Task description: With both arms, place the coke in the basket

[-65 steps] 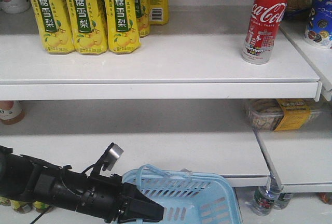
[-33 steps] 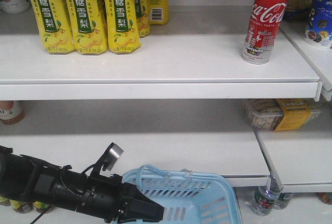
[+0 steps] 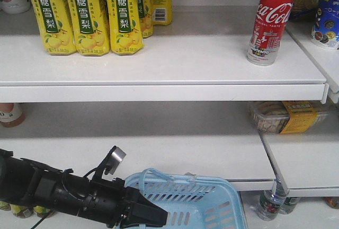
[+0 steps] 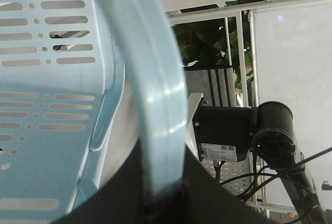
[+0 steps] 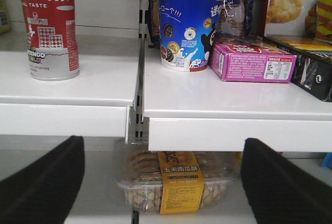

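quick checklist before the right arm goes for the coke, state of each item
1. The coke stands upright on the shelf, clear of neighbours: ok.
2. The right hand is open and empty: ok.
3. The right hand is lined up with the coke: not ok; in the wrist view the coke sits up and left of the gap.
4. The left hand is clamped on the basket: ok.
5. The basket has room for the coke: cannot tell; only part of its inside shows.
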{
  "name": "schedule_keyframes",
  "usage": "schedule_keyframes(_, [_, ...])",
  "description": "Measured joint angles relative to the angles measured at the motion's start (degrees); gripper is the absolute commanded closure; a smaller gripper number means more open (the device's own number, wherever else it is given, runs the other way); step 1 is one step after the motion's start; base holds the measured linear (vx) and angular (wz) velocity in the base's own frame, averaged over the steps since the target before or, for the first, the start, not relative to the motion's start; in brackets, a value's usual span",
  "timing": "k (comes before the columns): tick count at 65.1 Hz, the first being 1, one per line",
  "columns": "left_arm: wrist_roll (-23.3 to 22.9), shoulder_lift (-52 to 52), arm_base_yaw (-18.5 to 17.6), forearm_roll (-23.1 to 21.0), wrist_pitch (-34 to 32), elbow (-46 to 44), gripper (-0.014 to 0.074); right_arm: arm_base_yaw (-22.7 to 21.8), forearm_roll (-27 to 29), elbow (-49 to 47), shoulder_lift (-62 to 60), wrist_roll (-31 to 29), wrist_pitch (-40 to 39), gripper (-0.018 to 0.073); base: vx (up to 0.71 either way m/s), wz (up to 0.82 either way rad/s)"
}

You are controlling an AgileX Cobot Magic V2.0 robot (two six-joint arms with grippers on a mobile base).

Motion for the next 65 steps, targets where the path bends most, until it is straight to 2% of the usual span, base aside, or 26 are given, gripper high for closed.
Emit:
schedule_keyframes(13, [0.0, 0.0, 0.0, 0.0, 0.0, 0.0, 0.0603, 0.0, 1.3, 0.0, 0.0, 0.2, 0.2, -0.0008, 0.00, 0.00])
schedule_keyframes(28, [0.0, 0.0, 0.0, 0.0, 0.0, 0.0, 0.0603, 0.0, 5.7, -0.6, 0.0, 0.3, 1.4, 0.0008, 0.00, 0.00])
schedule_keyframes(41, [0.0, 0.0, 0.0, -0.1, 0.0, 0.0, 0.0603, 0.0, 6.0, -6.0, 2.1, 0.3, 2.3, 0.0008, 0.00, 0.00])
schedule_keyframes(49, [0.0, 0.0, 0.0, -0.1, 0.0, 0.0, 0.0603, 0.1, 7.2, -11.8, 5.8, 0.1, 5.9, 0.0008, 0.00, 0.00])
schedule_keyframes(56, [0.0, 0.0, 0.0, -0.1, 0.0, 0.0, 0.0603, 2.5, 8.3, -16.0, 10.0, -1.6, 8.4, 0.0008, 0.00, 0.00])
schedule_keyframes(65, [0.0, 0.0, 0.0, -0.1, 0.0, 0.0, 0.0603, 10.3, 8.5, -20.5, 15.3, -3.6, 5.7, 0.0008, 0.00, 0.00])
